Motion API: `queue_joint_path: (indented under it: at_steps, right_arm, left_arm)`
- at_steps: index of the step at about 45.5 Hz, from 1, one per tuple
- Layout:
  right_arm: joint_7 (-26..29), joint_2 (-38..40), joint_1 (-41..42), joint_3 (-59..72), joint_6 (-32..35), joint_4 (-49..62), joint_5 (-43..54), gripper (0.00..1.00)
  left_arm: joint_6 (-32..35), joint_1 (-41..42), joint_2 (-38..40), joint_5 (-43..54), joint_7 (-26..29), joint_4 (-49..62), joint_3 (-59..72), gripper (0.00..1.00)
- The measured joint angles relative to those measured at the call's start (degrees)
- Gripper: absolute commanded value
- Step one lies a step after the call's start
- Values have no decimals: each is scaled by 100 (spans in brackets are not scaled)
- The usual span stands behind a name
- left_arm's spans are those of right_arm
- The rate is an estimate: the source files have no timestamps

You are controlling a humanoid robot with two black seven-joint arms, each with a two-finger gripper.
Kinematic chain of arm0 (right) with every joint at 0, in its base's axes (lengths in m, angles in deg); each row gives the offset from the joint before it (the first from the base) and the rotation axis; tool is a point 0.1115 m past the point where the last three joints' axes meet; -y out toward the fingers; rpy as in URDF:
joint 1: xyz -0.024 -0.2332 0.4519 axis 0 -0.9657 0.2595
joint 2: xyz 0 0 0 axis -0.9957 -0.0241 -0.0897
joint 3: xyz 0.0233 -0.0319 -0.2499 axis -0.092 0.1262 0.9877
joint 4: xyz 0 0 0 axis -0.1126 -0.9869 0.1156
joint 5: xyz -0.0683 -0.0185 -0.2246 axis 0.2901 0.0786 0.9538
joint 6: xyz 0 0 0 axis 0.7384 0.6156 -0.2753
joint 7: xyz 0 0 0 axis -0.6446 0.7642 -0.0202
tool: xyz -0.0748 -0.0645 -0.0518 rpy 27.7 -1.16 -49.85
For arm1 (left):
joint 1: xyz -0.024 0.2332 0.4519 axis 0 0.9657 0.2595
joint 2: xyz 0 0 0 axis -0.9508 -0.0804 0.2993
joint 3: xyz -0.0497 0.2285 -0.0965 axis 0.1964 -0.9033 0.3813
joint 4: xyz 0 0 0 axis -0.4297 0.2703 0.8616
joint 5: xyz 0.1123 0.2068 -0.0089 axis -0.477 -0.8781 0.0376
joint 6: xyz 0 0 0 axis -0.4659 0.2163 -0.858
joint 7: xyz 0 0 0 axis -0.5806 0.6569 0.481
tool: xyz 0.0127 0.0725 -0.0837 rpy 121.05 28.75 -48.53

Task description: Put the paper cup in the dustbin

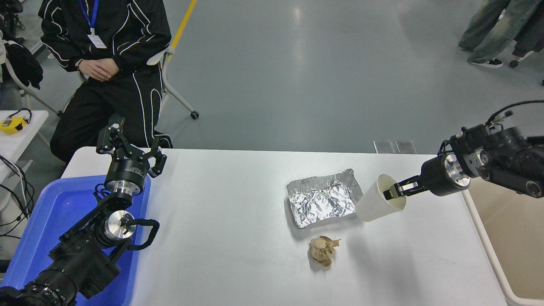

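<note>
Bright, even overhead light; soft shadows on the table [238,238], glare on the floor [297,55], sharp focus.

Matt white paper cup [376,203]; crinkled shiny foil tray [324,201].

white paper cup [376,203], beige dustbin [516,238], blue tub [46,229]
</note>
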Motion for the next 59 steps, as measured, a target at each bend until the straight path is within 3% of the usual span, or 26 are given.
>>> queue_joint_path:
  at_steps: [9, 21, 32, 49, 59]
  right_arm:
    - [-150, 56, 152, -153, 75, 788, -821, 0]
    - [100, -264, -607, -220, 133, 3018, -2126, 0]
    - [1363, -431, -1786, -403, -107, 4706, -3047, 0]
    - [3080, -453, -2896, -912, -641, 5666, -3380, 0]
    - [3719, -483, -3502, -1283, -1012, 5869, -3430, 0]
  left_arm:
    - [0, 1, 1, 0, 0, -1, 0, 100]
    - [1, 1, 0, 2, 0, -1, 0, 100]
    - [0, 2, 3, 0, 0, -1, -1, 100]
    - [0, 1, 0, 0, 0, 0, 0, 100]
    - [0, 1, 1, 0, 0, 0, 0, 100]
